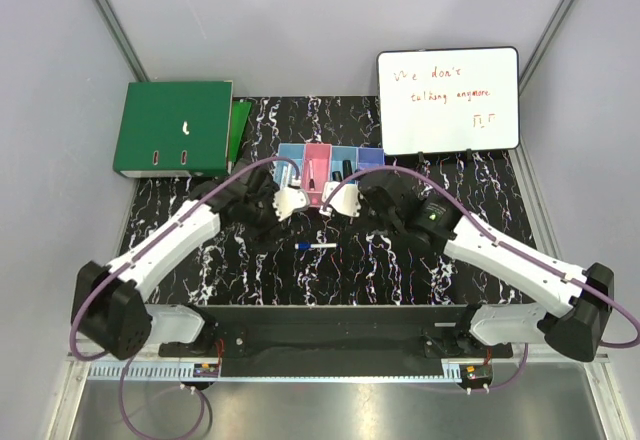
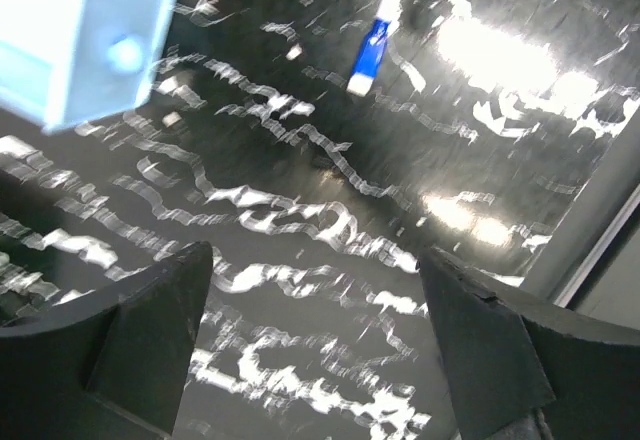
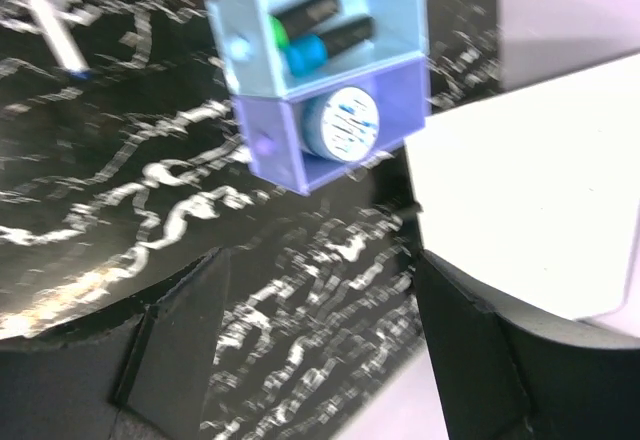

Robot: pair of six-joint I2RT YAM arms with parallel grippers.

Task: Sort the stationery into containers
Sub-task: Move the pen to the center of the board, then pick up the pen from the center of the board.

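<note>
A white pen with a blue cap (image 1: 316,246) lies on the black marbled table in front of the bins; it also shows in the left wrist view (image 2: 378,30) and, partly, in the right wrist view (image 3: 50,20). The joined row of four bins (image 1: 331,149) stands behind both grippers. In the right wrist view a light blue bin (image 3: 400,5) holds black markers with green and teal ends (image 3: 320,35), and the purple bin (image 3: 275,140) holds the round blue-and-white roll (image 3: 345,123). My left gripper (image 1: 283,210) (image 2: 315,295) is open and empty over bare table. My right gripper (image 1: 352,205) (image 3: 320,305) is open and empty.
A large green binder (image 1: 175,128) lies at the back left. A whiteboard with red writing (image 1: 448,100) lies at the back right, its white edge close to my right gripper (image 3: 530,190). A bin corner (image 2: 80,40) is at the left wrist view's upper left.
</note>
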